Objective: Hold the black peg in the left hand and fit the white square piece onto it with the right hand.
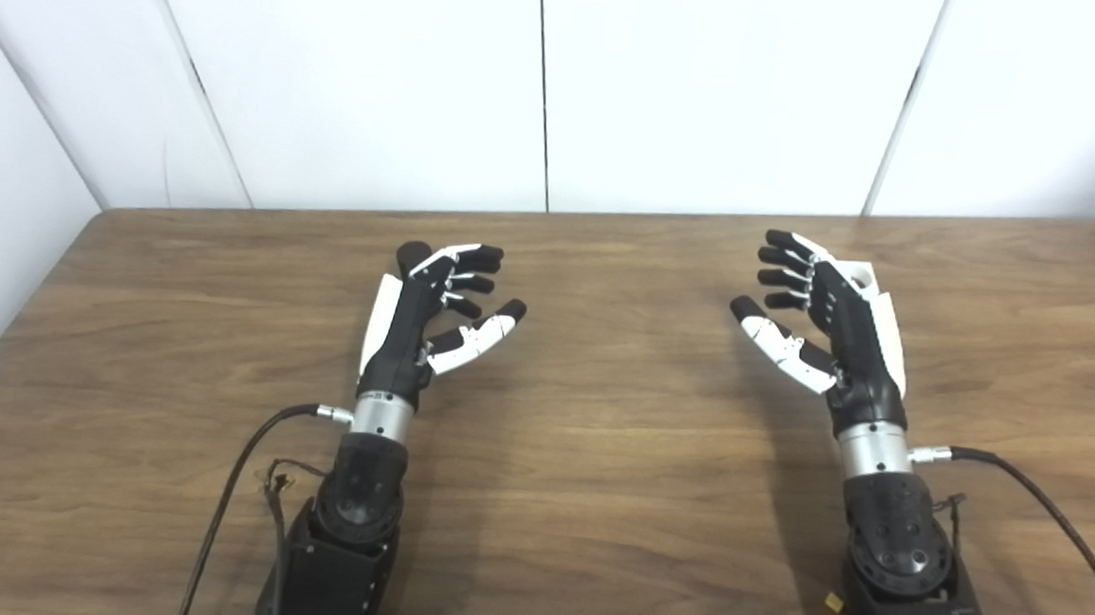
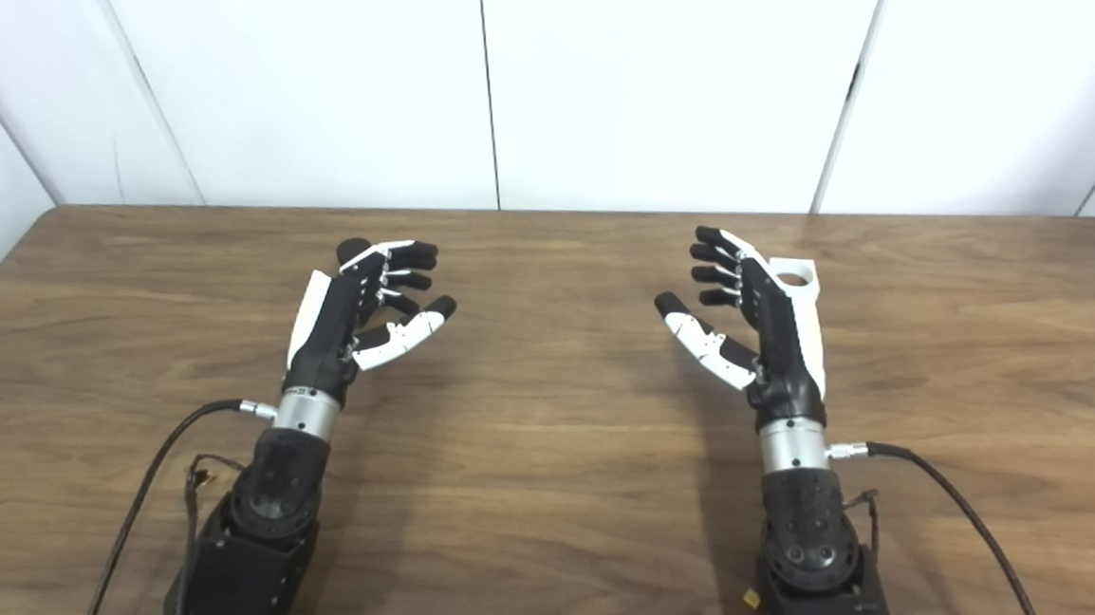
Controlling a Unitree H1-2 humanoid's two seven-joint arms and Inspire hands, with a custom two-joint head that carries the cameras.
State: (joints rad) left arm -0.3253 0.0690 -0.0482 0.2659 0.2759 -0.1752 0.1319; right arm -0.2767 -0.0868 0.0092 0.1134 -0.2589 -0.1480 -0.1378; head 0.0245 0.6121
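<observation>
**Q:** Starting at the left, what is there?

**A:** A wooden table (image 1: 536,497) runs across the whole view, with white wall panels (image 1: 713,89) behind it. The left hand (image 1: 433,315) hovers over the left half of the table, palm turned inward toward the centre, fingers spread and lightly curled, holding nothing. Just beyond its fingertips, a rounded black top shows: this looks like the black peg (image 1: 411,257), mostly hidden by the hand. I cannot tell whether it stands upright or lies flat.

**Q:** And on the right?

**A:** The right hand (image 2: 756,320) mirrors the left, palm inward, fingers apart, also empty. Just beside its far outer edge lies the white square piece (image 2: 795,275), flat on the table with its round hole facing up.

**Q:** Which relation matters for the next move?

**A:** Each part sits at the far side of its own hand, close to the fingertips, while the two parts are well apart from each other. My judgement: nothing is grasped yet, so the left hand likely needs to reach slightly forward and close round the peg first.
</observation>
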